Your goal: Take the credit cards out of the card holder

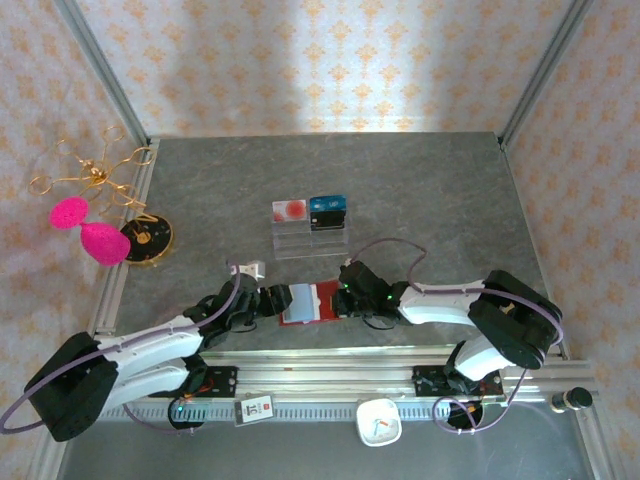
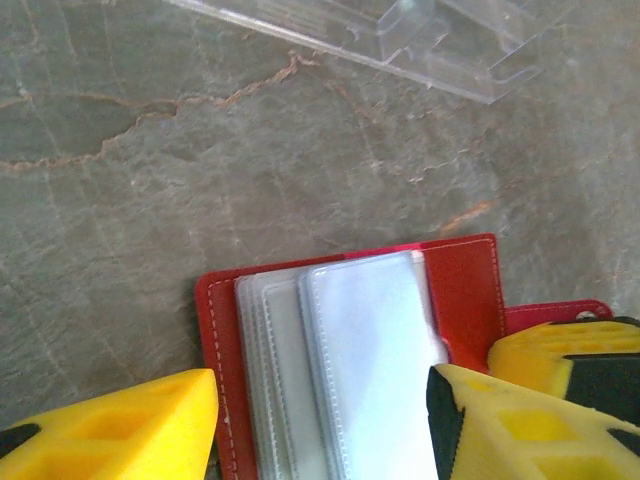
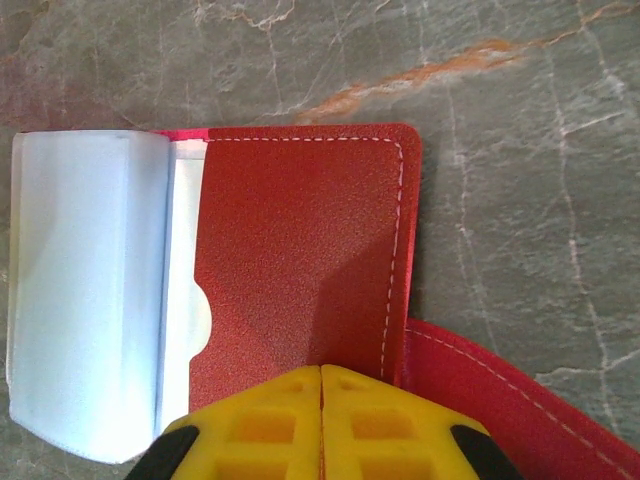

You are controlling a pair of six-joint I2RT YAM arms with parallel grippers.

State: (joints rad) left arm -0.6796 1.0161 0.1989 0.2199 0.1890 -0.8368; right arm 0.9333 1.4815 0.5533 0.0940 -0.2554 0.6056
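The red card holder [image 1: 320, 302] lies open on the table, pale grey sleeves [image 2: 365, 370] fanned out on its left half. My left gripper [image 1: 272, 300] is open, one yellow finger [image 2: 110, 430] on each side of the sleeves, gripping nothing. My right gripper [image 3: 321, 378] is shut, its tips pressing on the red inner flap [image 3: 300, 250] near the right edge, beside the snap tab [image 3: 500, 400]. The credit cards are hidden; the sleeves look pale and blank from here.
A clear acrylic stand [image 1: 310, 238] behind the wallet holds a red-and-white card [image 1: 290, 210] and a blue card [image 1: 328, 208]. A black round dish [image 1: 148, 240] and pink items sit at the left edge. A white timer [image 1: 378, 421] rests on the near rail.
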